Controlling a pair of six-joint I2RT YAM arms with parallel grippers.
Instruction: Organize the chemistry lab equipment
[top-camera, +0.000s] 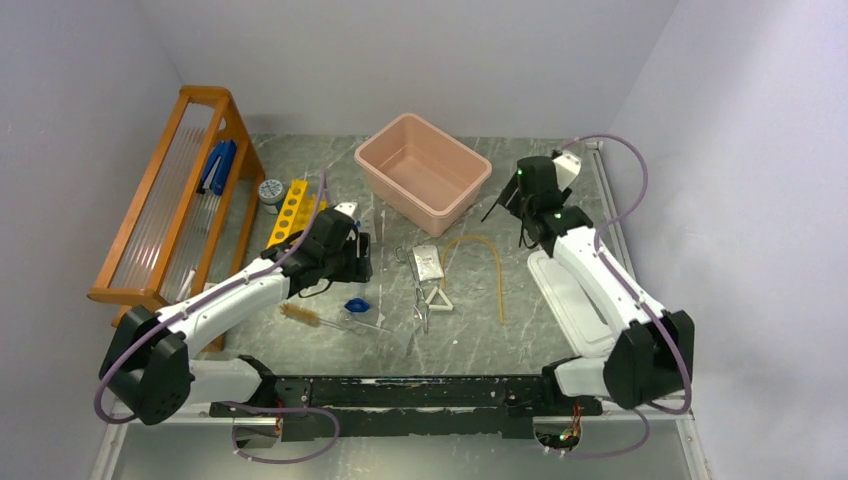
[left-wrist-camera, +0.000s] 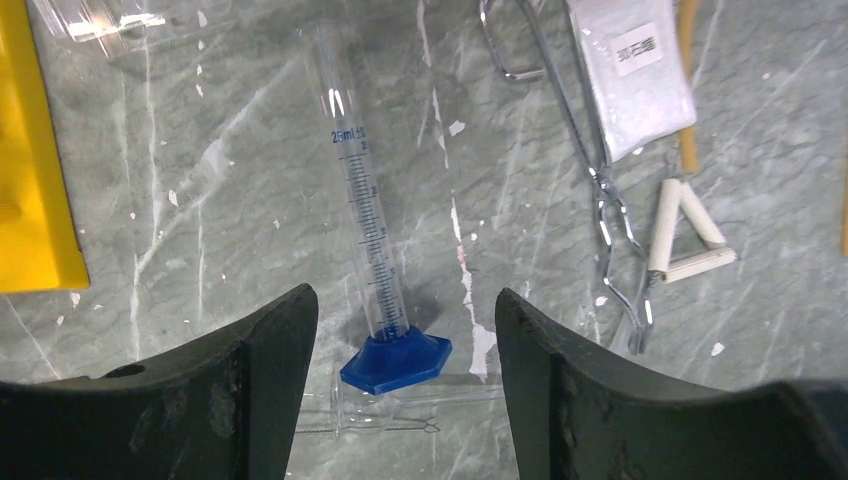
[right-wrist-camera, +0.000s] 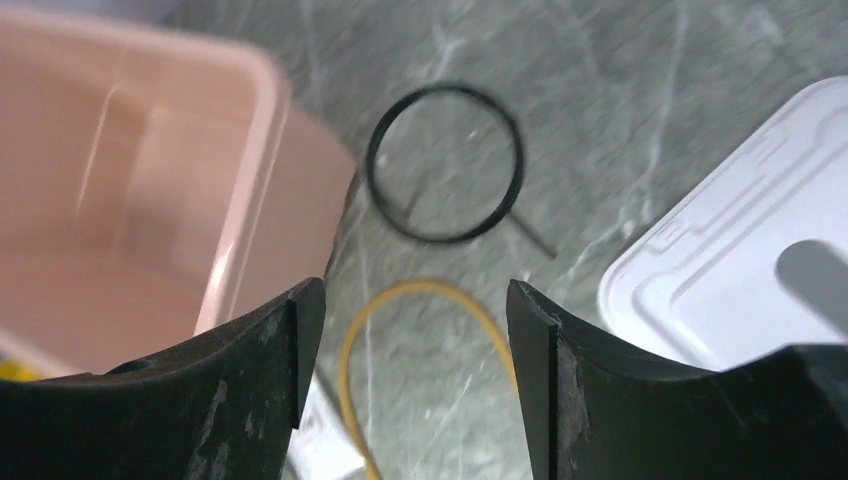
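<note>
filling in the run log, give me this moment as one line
left pincer: open over graduated cylinder | right pincer: open near black wire tripod | held: nothing

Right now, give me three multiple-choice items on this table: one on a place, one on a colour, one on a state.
1. The black wire stand sits: A on the table beside the pink tub; B inside that tub; C on the white lid.
2. The base of the measuring cylinder is: A red; B blue; C green.
3. The left gripper is: A shut on the tongs; B shut on the cylinder; C open.

Answers: A, it rests on bare tabletop by the tub's wall; B, the six-sided foot is blue; C, its jaws stand apart with nothing clamped.
</note>
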